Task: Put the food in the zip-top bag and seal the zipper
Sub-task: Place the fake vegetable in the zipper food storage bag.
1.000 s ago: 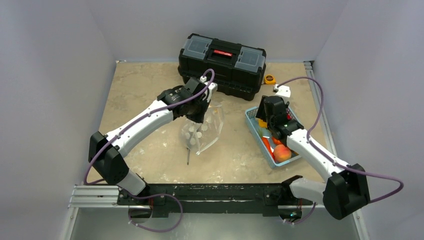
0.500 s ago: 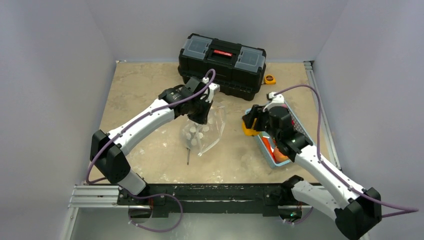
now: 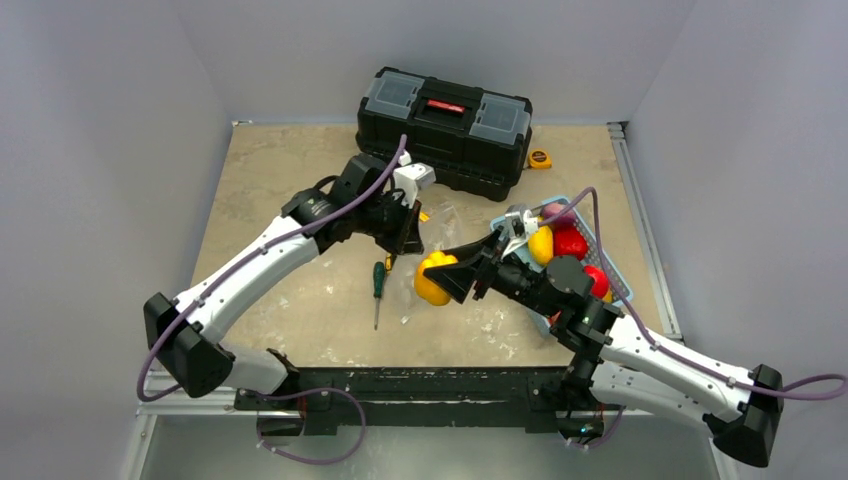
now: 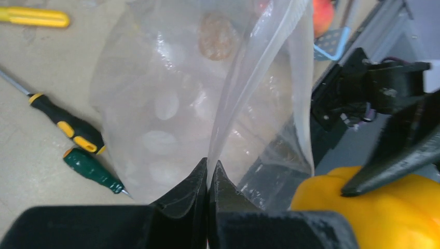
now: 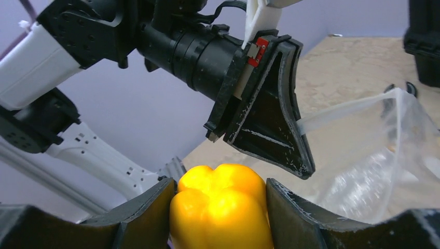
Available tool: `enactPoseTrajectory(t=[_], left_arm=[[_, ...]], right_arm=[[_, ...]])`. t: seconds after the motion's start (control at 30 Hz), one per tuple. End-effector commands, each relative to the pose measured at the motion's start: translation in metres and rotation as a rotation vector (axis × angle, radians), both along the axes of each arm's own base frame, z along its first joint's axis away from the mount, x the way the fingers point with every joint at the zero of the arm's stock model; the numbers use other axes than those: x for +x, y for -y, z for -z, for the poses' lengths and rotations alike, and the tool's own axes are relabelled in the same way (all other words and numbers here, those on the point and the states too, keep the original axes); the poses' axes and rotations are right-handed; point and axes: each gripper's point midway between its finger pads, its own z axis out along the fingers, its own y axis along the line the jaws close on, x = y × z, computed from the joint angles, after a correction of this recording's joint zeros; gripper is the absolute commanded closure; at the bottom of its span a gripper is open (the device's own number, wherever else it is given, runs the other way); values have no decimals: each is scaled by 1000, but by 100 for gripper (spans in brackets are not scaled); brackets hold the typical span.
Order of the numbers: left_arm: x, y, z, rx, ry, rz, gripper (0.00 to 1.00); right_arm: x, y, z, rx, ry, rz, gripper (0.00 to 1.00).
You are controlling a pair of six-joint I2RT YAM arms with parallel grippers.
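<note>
Above the middle of the table (image 3: 270,190), the left pincer (image 4: 208,176) is pinched together on one lip of the zip-top bag (image 4: 166,109). The bag droops slack from it, and its mouth gapes on one side only. The right pincer (image 5: 220,206) is clamped on a yellow pepper (image 3: 430,280), just beside that mouth. The pepper looks nearly as wide as the gap (one lip is held, the other hangs free). It could catch the loose lip and fold it shut, or tug the film out of the thin pinch. Released too early, it would drop beside the bag. Other food (image 3: 568,243) sits in the blue basket (image 3: 615,272).
</note>
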Motion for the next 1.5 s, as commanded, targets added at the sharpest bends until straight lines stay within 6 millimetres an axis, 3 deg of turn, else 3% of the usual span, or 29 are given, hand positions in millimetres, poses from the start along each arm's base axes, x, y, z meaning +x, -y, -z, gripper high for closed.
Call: enactPoseTrajectory(t=[0.0,0.33,0.5,0.67,0.83,1.1,1.23,1.47], left_arm=[[-27,25,-35,-223,-23,160,100],[-35,38,-25,-257,-133,207,100],[-37,39,-27,-268,-136,222,100],[-34,38,-26,-264,-140,210,100],[-32,37,-23,-260,-150,200,100],[-31,40,-17,-252,-177,192,100],[-32,42,-16,-260,-177,202,100],[-44,51,-19,-297,-207,266,100]], right_arm=[[-9,-2,-53,130,131,-17,100],[5,0,-61,142,275,68,100],[15,-7,-11,-45,262,83,100],[13,9,28,-87,190,133,100],[24,24,57,-93,55,239,100],[50,11,82,-29,-282,394,100],[63,29,110,46,-478,570,100],[68,58,102,253,-518,678,100]])
